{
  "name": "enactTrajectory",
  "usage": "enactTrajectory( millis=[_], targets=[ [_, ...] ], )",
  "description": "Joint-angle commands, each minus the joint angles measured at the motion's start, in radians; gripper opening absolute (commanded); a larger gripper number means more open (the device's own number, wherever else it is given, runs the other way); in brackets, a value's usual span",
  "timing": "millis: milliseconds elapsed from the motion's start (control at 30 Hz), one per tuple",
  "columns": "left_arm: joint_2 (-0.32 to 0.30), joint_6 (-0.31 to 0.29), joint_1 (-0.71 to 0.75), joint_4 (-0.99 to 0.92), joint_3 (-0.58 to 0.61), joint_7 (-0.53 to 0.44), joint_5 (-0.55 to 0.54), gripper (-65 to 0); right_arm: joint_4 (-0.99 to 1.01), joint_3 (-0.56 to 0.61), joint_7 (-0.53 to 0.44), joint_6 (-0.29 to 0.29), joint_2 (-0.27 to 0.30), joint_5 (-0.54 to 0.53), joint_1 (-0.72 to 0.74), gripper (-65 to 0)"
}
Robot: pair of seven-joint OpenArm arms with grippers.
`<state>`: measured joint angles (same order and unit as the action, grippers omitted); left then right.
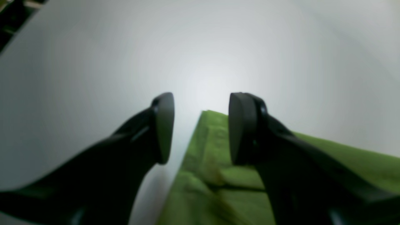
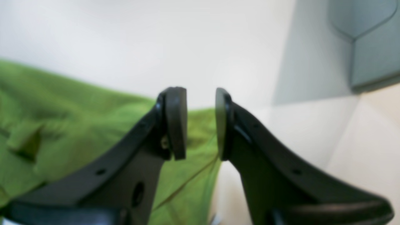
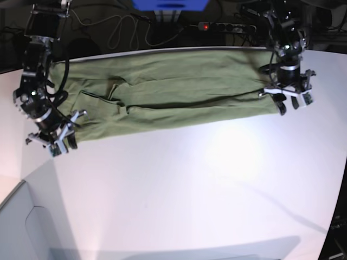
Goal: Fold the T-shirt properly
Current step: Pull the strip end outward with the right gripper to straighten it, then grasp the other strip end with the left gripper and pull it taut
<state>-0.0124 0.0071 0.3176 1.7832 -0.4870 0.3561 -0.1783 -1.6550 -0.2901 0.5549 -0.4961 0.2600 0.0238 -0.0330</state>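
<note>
T-shirt lies as a long band; both end effectors, left and right, hover released at its ends, next gripping the corners.

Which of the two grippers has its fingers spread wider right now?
The left gripper: its fingers stand well apart beside the T-shirt edge. The right gripper shows a narrower gap.

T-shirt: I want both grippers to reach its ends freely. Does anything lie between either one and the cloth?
Nothing visible does. The left gripper and right gripper hang open at opposite ends of the T-shirt, on bare table.
</note>
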Motion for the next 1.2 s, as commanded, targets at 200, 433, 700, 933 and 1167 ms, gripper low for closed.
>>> enactTrajectory(
  millis=[200,433,700,933,1167],
  targets=[
    [-0.004,0.001,-0.073,-0.095,0.041,-0.025,-0.002,-37.2,-0.034,-0.005,-0.023,-0.009,-0.011,-0.015,-0.035,-50.5],
    [-0.004,0.001,-0.084,-0.153,0.043,-0.025,-0.002,-37.2,-0.032,-0.005,-0.023,-0.009,-0.006,-0.014,-0.046,-50.5],
    [-0.013,0.001,-0.081,-0.191,0.043,-0.025,-0.002,-37.2,-0.032,-0.005,-0.023,-0.009,-0.006,-0.014,-0.051,-50.5],
    [-0.011,-0.003,-0.082,-0.210,0.043,-0.025,-0.008,-37.6,-0.032,-0.005,-0.023,-0.009,-0.008,-0.014,-0.049,-50.5],
    [-0.013,-0.003,-0.079,-0.204,0.043,-0.025,-0.011,-37.7,-0.027,-0.005,-0.023,-0.009,-0.008,-0.014,-0.048,-50.5]
  ],
)
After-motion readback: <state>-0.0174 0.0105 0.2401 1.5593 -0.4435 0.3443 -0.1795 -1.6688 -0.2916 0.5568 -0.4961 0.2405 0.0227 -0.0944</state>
